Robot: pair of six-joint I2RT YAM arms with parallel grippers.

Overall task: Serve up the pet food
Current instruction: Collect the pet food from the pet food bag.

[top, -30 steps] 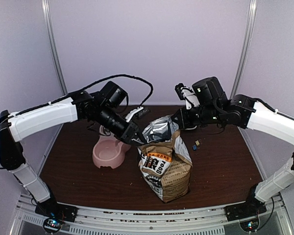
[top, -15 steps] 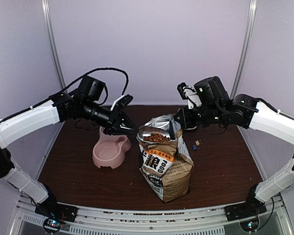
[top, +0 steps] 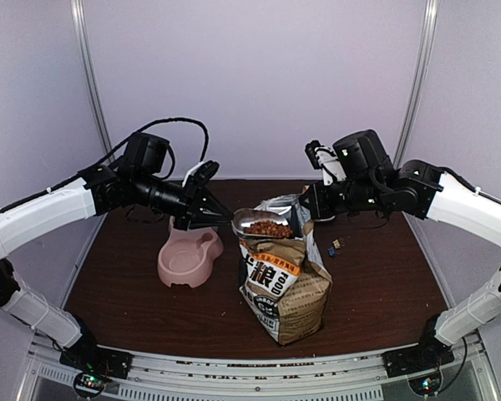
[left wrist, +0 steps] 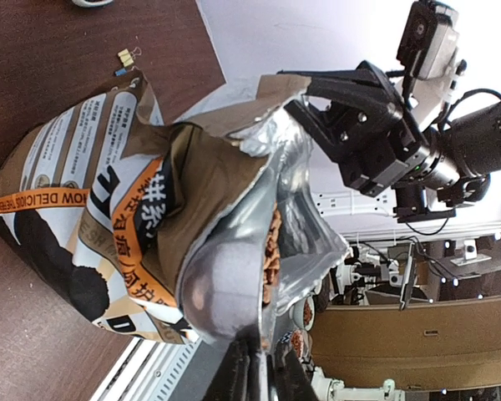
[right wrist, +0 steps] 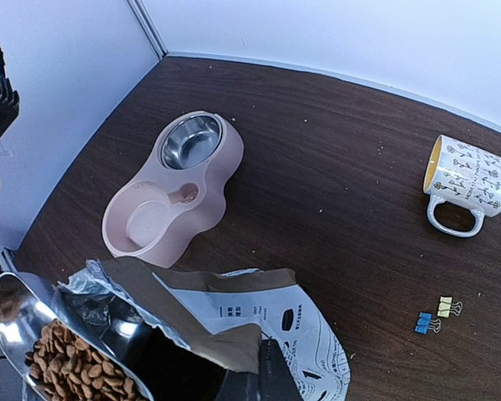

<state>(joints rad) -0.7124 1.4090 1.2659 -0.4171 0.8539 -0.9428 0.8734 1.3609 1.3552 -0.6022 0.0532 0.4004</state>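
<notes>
The kraft-brown food bag stands open at the table's middle. My left gripper is shut on the handle of the silver scoop. The scoop is heaped with brown pet food and hangs at the bag's mouth, on its left side. In the left wrist view the scoop shows its underside, with pet food at its rim. My right gripper is shut on the bag's rim and holds it open, as the right wrist view shows. The full scoop shows there too.
The pink double bowl sits left of the bag; its far well holds a steel insert and its near well is plain pink. A white mug lies on its side at the back right. Binder clips lie right of the bag.
My left arm has drawn back to the left and lifted the scoop out of the bag, now full of pet food. My right gripper has kept hold of the bag's rim.
</notes>
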